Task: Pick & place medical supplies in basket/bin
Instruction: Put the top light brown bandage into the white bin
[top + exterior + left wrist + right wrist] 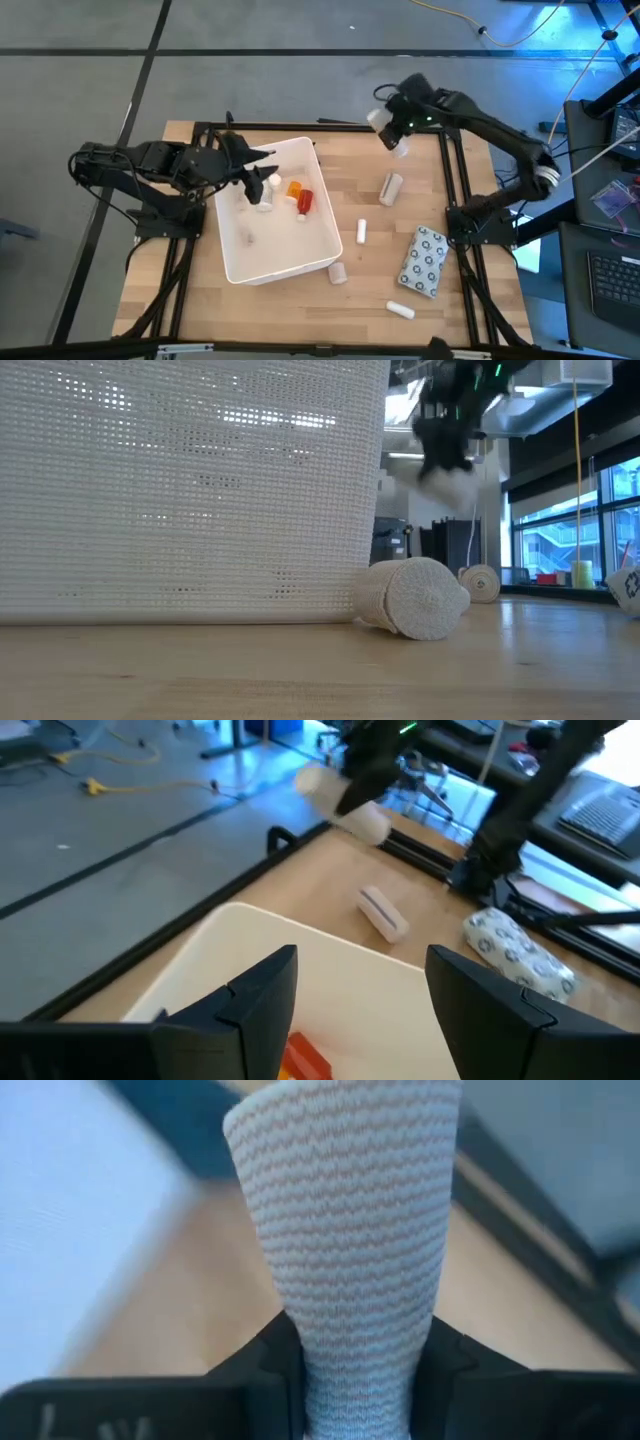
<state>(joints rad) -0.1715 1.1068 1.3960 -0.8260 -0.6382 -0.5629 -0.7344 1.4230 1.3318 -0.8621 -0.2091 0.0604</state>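
The white tub point(232, 232) stands left of the table's middle. In it lie an orange pill bottle point(294, 189), a red bottle point(305, 204) and a white bottle point(267, 186). My left gripper point(360, 990) hovers open over the tub's far left part, holding nothing. My right gripper point(391, 131) is up over the table's far edge, shut on a white-beige woven roll point(350, 1230). On the wood lie another roll point(390, 187), a small white bottle point(362, 231), the dotted packet point(425, 261), a roll point(338, 272) against the tub's near corner and a white tube point(400, 310). My right gripper pinches the woven roll's side point(350, 1380) between its two fingers point(445, 1365), and the roll is squeezed narrower there. The fingers lie across the roll, whose ends point(368, 822) stick out past them. They slant down from the far right. The roll is lifted clear of the table.
Black frame rails point(455, 180) run along the table's far and right edges. Bare wood lies between the tub and the dotted packet. In the low view the tub's wall point(190, 490) fills the left, with a roll point(415, 597) lying on its side beside it.
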